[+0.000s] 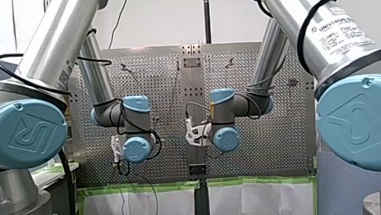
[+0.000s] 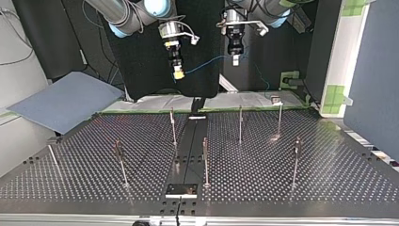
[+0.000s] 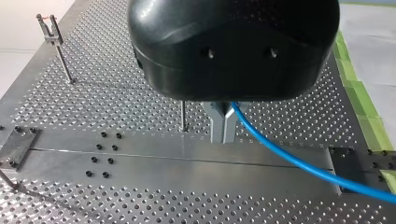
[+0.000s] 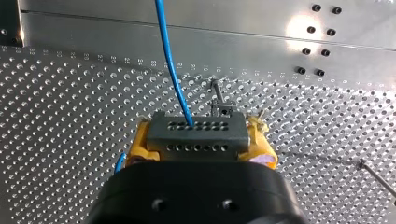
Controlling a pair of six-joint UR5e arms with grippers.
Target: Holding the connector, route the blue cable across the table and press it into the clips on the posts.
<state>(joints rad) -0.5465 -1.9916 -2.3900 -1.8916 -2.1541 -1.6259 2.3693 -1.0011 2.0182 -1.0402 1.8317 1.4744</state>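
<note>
Holding connector [image 4: 196,132] clamped between yellow pads [image 4: 141,140] of my right gripper [image 4: 200,140] | blue cable [image 3: 299,163] leaves its face | my left gripper [image 3: 223,136]: metal fingers [image 3: 216,126] pinched together on cable

Perforated metal table [image 2: 329,174], thin upright posts [image 2: 205,162] across it, plain centre strip [image 2: 188,150]

Grey-blue board [image 2: 66,101], white sheeting [image 2: 244,100], green tape patches [image 2: 335,96].

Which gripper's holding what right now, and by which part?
Right gripper clamps the connector by its two short ends. Left gripper pinches the cable partway along its length.
</note>
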